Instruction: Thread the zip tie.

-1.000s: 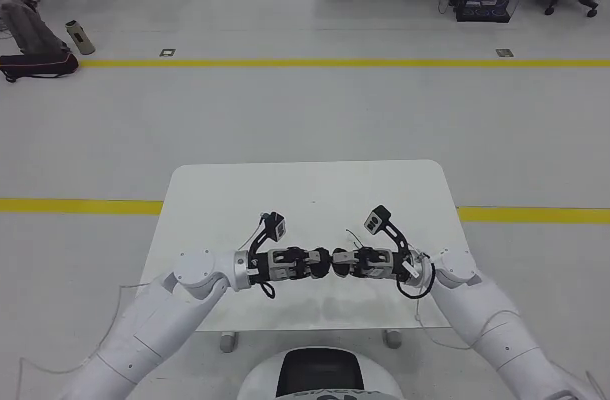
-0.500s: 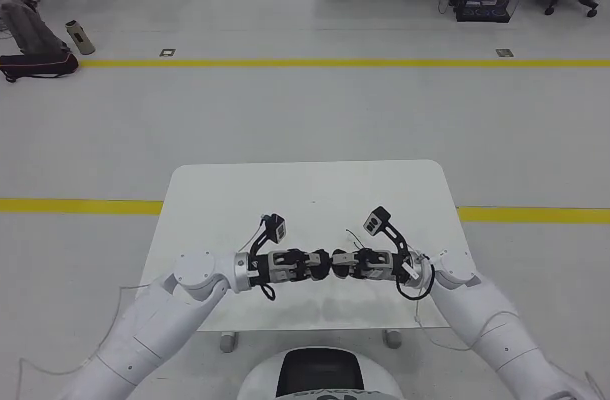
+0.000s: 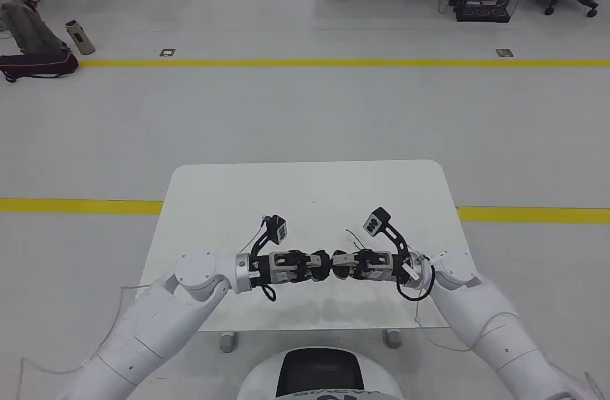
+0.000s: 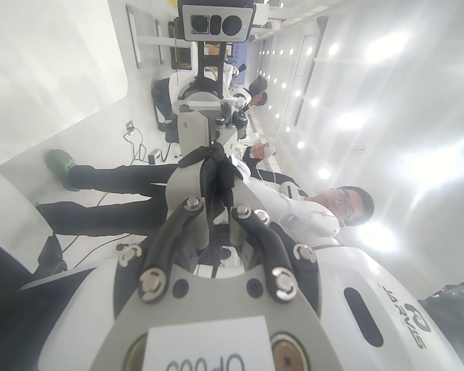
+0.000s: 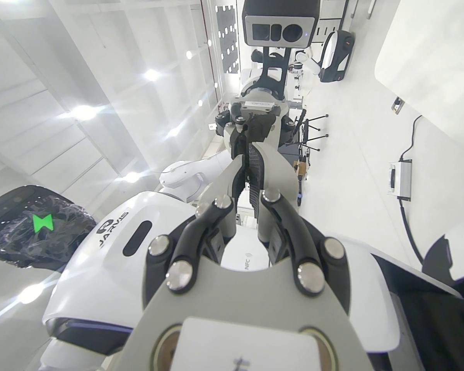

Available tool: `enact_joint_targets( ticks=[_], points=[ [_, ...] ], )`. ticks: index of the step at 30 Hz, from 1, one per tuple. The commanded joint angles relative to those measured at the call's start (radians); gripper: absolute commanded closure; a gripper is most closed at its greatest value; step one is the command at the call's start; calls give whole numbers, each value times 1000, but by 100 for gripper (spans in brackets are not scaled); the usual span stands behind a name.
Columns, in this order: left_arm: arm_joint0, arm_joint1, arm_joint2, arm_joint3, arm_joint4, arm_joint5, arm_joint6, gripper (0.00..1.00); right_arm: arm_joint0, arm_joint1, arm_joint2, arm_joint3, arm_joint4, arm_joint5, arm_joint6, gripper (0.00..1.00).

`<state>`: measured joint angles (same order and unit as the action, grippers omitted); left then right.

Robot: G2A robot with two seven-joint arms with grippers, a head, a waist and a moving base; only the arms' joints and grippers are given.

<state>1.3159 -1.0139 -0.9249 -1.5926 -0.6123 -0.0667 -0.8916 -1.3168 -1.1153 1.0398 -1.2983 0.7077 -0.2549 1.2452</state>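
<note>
My two arms meet tip to tip just above the near half of the white table (image 3: 305, 195). The left gripper (image 3: 321, 265) comes in from the left and the right gripper (image 3: 339, 265) from the right. A thin black zip tie (image 5: 244, 137) runs between the two sets of fingertips and is mostly hidden by the black pads. In the right wrist view my right gripper (image 5: 244, 164) is pinched narrow on the strip, with the left gripper (image 5: 251, 125) facing it. In the left wrist view my left gripper (image 4: 213, 179) is closed on the dark strip (image 4: 212, 162), right against the right gripper (image 4: 212, 148).
The tabletop stretches bare behind and to both sides of the grippers, and its near edge (image 3: 315, 328) lies just under the forearms. Yellow floor lines (image 3: 545, 214) run past the table, and a black bag (image 3: 35, 62) lies far off at the back left.
</note>
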Motion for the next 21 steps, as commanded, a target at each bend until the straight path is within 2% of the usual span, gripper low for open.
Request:
enact_joint_targets(
  ticks=[1, 9, 12, 19, 21],
  points=[
    [0, 1, -3, 0, -1, -2, 1, 100, -4, 2, 11, 0, 5, 0, -3, 0],
    [7, 6, -20, -5, 4, -12, 4, 100, -45, 20, 86, -20, 21, -5, -3, 0],
    [11, 6, -22, -11, -1, -40, 7, 100, -47, 20, 88, -22, 23, -6, -6, 0],
    [11, 6, -22, -11, -1, -40, 7, 100, -47, 20, 88, -22, 23, -6, -6, 0],
    [8, 6, -20, -19, 46, -49, 36, 100, -47, 20, 88, -22, 23, -6, -6, 0]
  ],
)
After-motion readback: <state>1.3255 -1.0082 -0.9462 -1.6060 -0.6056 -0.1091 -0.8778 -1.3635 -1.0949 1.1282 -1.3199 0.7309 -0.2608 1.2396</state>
